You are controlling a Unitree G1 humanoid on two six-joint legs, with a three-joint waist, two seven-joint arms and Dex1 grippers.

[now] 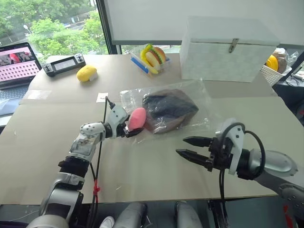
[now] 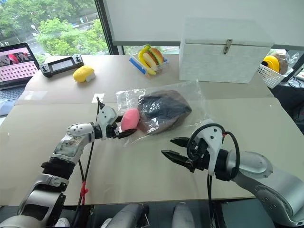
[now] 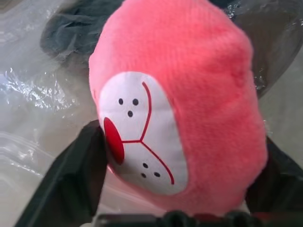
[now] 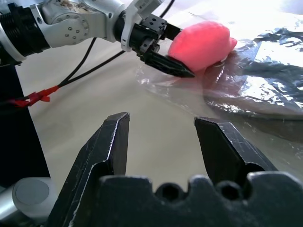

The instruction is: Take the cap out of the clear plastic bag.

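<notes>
Left eye view: the cap [image 1: 167,112] lies inside the clear plastic bag [image 1: 199,97] mid-desk [image 1: 142,175]. Left claw [image 1: 132,130] closes around the pink plush toy [image 1: 137,118] at the bag's mouth; right claw [image 1: 192,147] hovers part-open, empty. Soft, light cap should pinch easily at its brim; the slick film likely slides, so pin it.

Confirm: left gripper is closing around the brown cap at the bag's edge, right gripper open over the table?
Not quite. The left gripper is around the pink egg-shaped toy, as the left wrist view shows; the cap lies inside the clear plastic bag. The right gripper is open.
</notes>
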